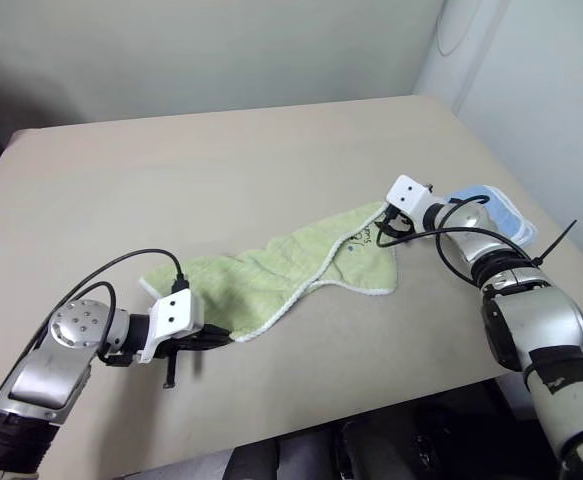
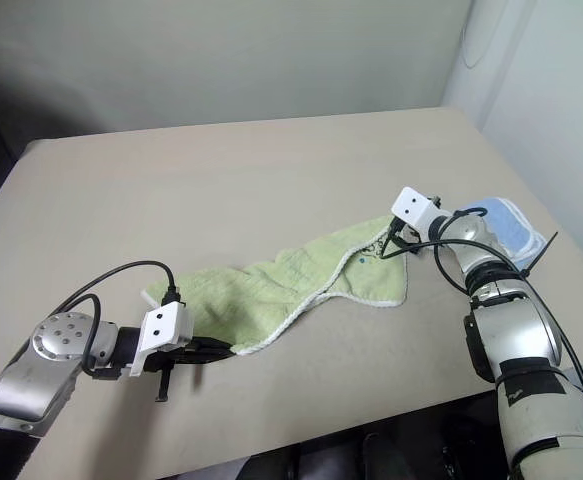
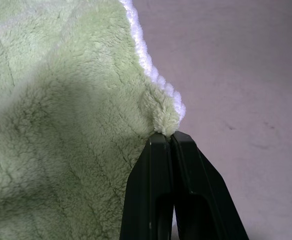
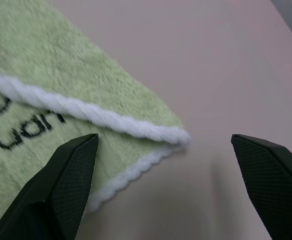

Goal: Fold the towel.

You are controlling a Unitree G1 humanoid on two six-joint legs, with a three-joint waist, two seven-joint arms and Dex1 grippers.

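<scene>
Towel [image 1: 301,270], light green terry with white edging, lies crumpled and stretched diagonally across the beige tabletop [image 1: 221,150]. Its near end is pinched between the pressed-together fingers of the left end effector [image 3: 172,142], right at the stitched edge. The right end effector [image 4: 163,150] hangs with its fingers spread wide over the far corner, beside the dark printed lettering [image 4: 20,127]; that corner lies folded over on itself. A light blue cloth [image 1: 491,208] sits just beyond the right arm. To do this grasp well, I judge the right end effector should come down so that the doubled corner sits between its fingers, catching the edging rather than loose pile, while the left keeps its pinch.
</scene>
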